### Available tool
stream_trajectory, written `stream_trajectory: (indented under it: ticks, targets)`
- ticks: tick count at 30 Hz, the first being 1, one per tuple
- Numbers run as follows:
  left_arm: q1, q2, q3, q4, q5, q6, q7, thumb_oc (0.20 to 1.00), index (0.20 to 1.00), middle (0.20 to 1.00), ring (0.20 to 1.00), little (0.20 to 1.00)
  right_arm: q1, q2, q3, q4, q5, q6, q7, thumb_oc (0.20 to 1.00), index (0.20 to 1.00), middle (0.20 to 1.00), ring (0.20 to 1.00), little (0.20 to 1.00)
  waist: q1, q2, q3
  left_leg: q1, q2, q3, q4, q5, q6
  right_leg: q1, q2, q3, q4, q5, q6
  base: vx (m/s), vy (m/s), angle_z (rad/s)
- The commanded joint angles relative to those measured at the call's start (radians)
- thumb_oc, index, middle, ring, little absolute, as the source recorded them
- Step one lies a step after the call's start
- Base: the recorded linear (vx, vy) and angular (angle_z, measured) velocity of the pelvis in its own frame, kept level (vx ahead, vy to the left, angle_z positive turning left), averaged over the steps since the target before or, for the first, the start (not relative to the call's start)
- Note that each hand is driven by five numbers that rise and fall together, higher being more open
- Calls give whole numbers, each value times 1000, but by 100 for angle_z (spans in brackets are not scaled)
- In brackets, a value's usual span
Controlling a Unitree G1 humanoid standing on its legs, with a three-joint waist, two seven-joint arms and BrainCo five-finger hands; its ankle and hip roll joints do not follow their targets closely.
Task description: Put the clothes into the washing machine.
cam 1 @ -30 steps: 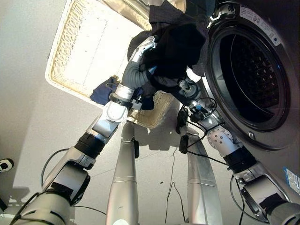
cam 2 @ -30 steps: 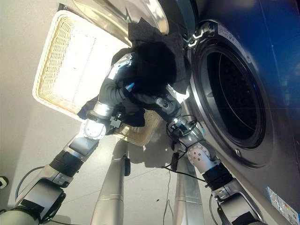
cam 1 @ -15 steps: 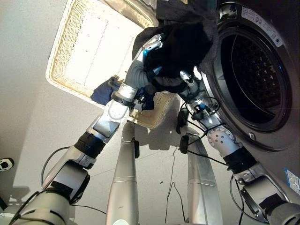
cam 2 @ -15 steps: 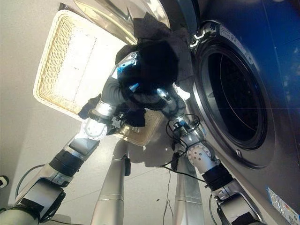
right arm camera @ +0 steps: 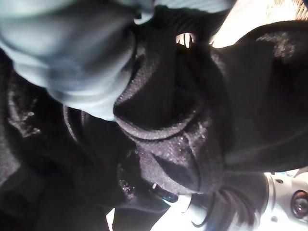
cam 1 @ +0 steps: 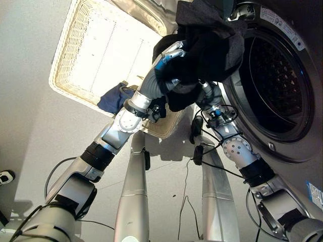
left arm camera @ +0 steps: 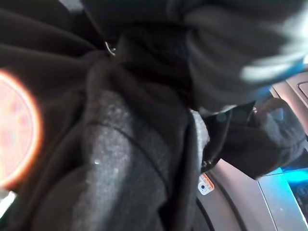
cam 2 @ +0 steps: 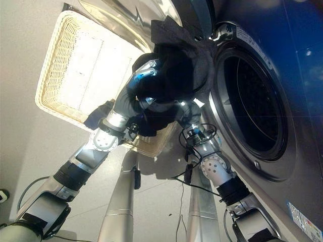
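A bundle of dark grey and black clothes [cam 1: 212, 45] hangs in the air just in front of the washing machine's round opening [cam 1: 275, 75], level with its near rim. My left hand [cam 1: 170, 54] grips the bundle from the basket side, its fingers sunk into the cloth [left arm camera: 125, 144]. My right hand [cam 1: 204, 91] holds it from underneath, mostly covered by the fabric [right arm camera: 192, 120]. A loose flap of the cloth sticks up above the bundle.
A pale wicker basket [cam 1: 70, 55] stands on the floor left of the machine, with a dark blue garment [cam 1: 113, 98] lying at its near edge. The machine's open door [cam 2: 126, 12] leans over the basket's far side.
Both hands have kept the dark bundle nearly in place, close to the mouth of the drum.
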Motion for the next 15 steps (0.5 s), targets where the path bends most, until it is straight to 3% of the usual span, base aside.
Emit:
stream_trajectory:
  ticks: [1,3,6,7,8,13,15]
  targets:
    - [-25,-13,-12,-50,103,-17,105,1000,1000,1000,1000,1000,-26,32,8,-215,-2,-62,54,200,200,200,200,200,-22,21,-17,-4,-103,22,86,-80,80,85,60,-76,-294,237,70,0,0,0]
    - [-25,-13,-9,-43,120,-25,146,1000,1000,1000,1000,1000,-25,37,9,-213,-2,-66,55,200,200,200,200,200,-21,22,-17,-5,-103,21,87,-80,80,84,59,-77,-292,237,71,0,0,0]
    - [-9,-22,17,-41,223,-18,351,1000,1000,1000,1000,1000,-24,43,6,-215,-3,-78,46,200,200,200,200,200,-17,21,-17,-9,-103,16,91,-80,79,81,58,-77,-287,234,70,0,0,0]
    - [-8,-23,17,-41,229,-17,358,1000,1000,1000,1000,1000,-24,44,6,-215,-3,-78,46,200,200,200,200,200,-17,21,-17,-9,-103,16,91,-81,79,81,58,-77,-286,234,70,0,0,0]
    - [1,-29,35,-34,285,-5,460,1000,1000,1000,1000,1000,-22,53,0,-211,-8,-84,47,200,200,200,200,200,-13,21,-17,-12,-105,13,94,-81,79,79,57,-79,-284,233,69,0,0,0]
    - [36,-53,97,-18,397,24,713,1000,1000,1000,1000,1000,-27,74,-13,-213,-21,-99,30,200,200,200,200,200,-2,22,-17,-19,-107,6,97,-80,77,75,52,-84,-277,228,69,0,-13,0]
    - [43,-59,109,-22,428,27,761,1000,1000,1000,1000,1000,-29,79,-15,-217,-18,-100,22,200,200,200,200,200,1,22,-17,-23,-108,3,100,-81,77,74,51,-86,-275,227,68,0,0,0]
